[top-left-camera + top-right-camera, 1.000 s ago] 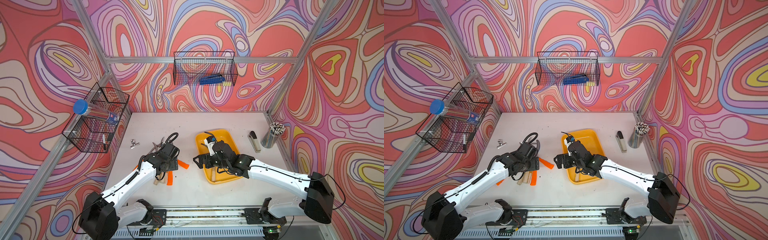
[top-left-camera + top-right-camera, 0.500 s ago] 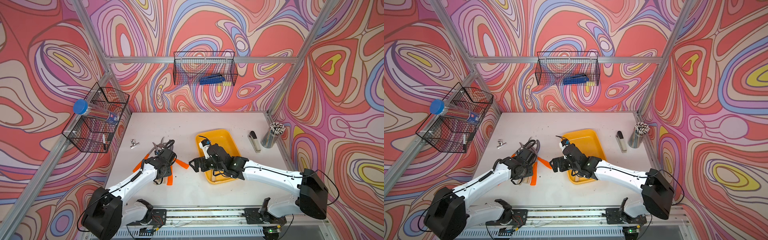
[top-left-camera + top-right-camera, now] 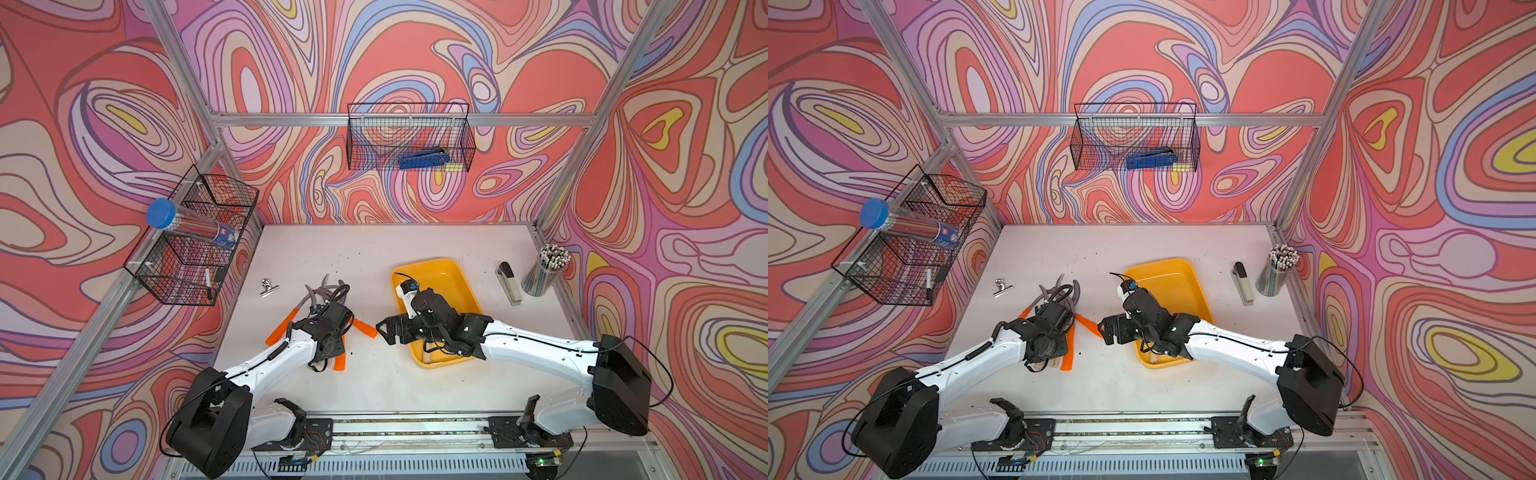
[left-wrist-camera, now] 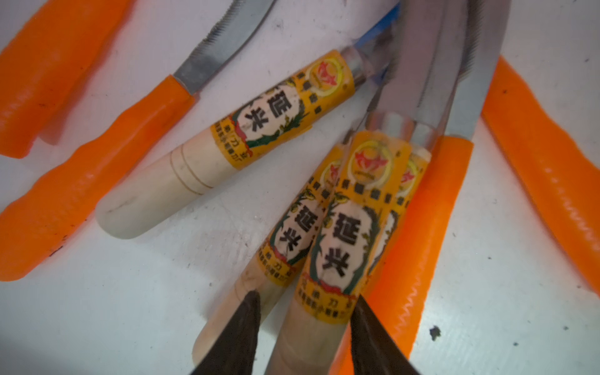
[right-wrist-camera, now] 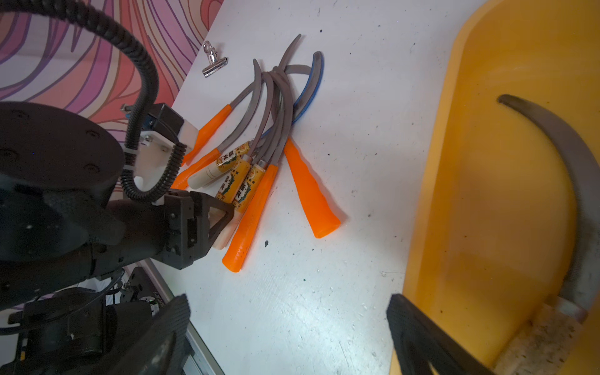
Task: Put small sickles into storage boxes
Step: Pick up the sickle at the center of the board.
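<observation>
Top views: left gripper (image 3: 322, 363) sits low on the sickle pile (image 3: 282, 328); right gripper (image 3: 384, 328) stands spread, empty, yellow tray (image 3: 446, 282) behind it.

Left wrist: fingers (image 4: 240, 334) flank the topmost wooden-handled sickle (image 4: 328, 259); a firm pinch cannot be confirmed. Close on that handle alone, then lift straight.

Right wrist: one stored sickle (image 5: 565, 152) lies in the tray beside the jaws.

A second ago the left arm stood higher.
</observation>
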Available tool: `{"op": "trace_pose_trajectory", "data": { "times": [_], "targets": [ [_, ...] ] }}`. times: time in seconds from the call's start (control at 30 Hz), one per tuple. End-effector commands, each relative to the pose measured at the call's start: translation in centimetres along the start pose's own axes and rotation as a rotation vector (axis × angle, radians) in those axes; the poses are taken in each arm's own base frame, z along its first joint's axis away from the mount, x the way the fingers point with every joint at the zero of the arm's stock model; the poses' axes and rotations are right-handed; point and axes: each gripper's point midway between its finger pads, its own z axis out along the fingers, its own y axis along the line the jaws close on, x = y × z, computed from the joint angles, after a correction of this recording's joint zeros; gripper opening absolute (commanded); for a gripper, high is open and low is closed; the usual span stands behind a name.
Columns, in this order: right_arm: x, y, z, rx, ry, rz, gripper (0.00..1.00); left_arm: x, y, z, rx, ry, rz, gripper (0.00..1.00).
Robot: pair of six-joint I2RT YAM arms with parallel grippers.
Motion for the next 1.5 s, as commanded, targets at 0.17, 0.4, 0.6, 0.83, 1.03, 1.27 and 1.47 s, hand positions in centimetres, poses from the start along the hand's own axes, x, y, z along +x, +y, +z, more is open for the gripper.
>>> {"op": "trace_pose_trajectory", "data": {
  "times": [0.17,0.4,0.6,0.83,1.03,1.27,1.47],
  "targets": [
    [-0.7,0.3,-0.2,0.005,-0.028,-0.001,0.99,-0.1,0.8,-0.6,-0.019,-0.012,-0.009,0.35],
    [-1.3,0.5,-0.8,0.004,-0.055,-0.003,0.98,-0.9,1.1,-1.8,-0.016,-0.052,0.012,0.24],
    [-1.6,0.6,-1.0,0.001,-0.062,-0.003,0.98,-1.4,0.8,-2.3,-0.007,-0.064,0.030,0.19],
    [-1.5,0.5,-0.7,0.006,-0.060,-0.002,0.98,-2.5,-0.3,-3.0,0.019,-0.083,0.064,0.12],
    [-1.2,-0.2,-0.1,0.037,-0.058,0.004,0.99,-3.9,-1.6,-4.1,0.049,-0.109,0.093,0.00],
    [-1.2,-0.2,0.5,0.005,-0.051,0.023,0.98,-4.1,-3.9,-5.0,0.160,-0.112,0.137,0.00],
    [-1.4,-0.5,0.8,-0.033,-0.047,0.070,0.98,-3.4,-6.4,-5.9,0.320,-0.102,0.190,0.00]
  ]
}}
